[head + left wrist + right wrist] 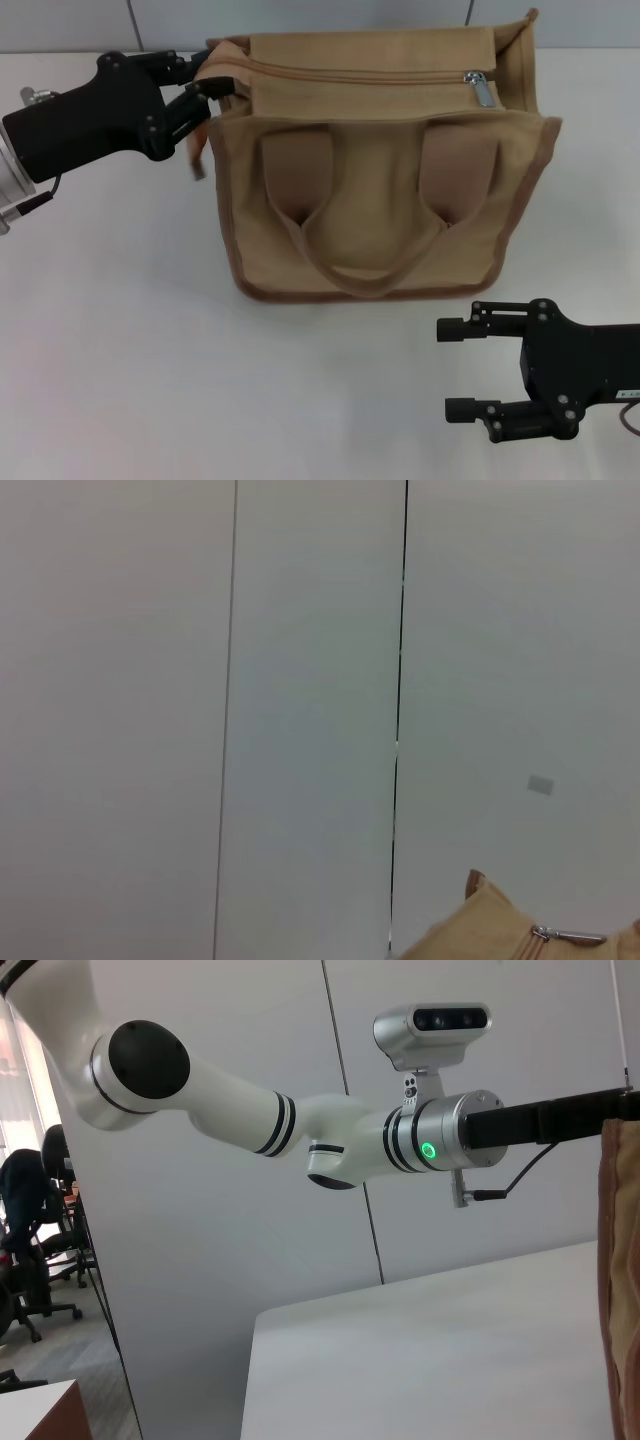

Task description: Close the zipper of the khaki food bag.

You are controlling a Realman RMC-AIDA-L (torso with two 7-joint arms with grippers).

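Khaki food bag [385, 215] standing upright on the white table [120, 340], its broad front face toward the head camera, with brown piping along the edges and two wide strap handles hanging down that face. Zipper [370, 75] running along the top panel from the bag's left end to its right end; the silver pull tab [481, 88] lies at the right end, and the khaki tape along the line appears drawn together over its visible length. Left gripper [205, 95] held at the bag's upper left corner, its black fingers pressed together on the loose tail end of the zipper tape there, so that the corner is steadied; the black body and silver wrist of that arm extend away toward the left edge of the scene. Right gripper [452, 368] hovering low over the table in front of the bag's lower right corner, near it but not touching, its two fingers spread well apart and parallel with nothing between them. Left wrist view: mostly pale wall panels, with only a corner of the tan canvas and the metal tab [568, 937] showing. Right wrist view: the left arm [300, 1125] reaching across above the table, and a strip of the bag's side [620, 1260] at the margin.
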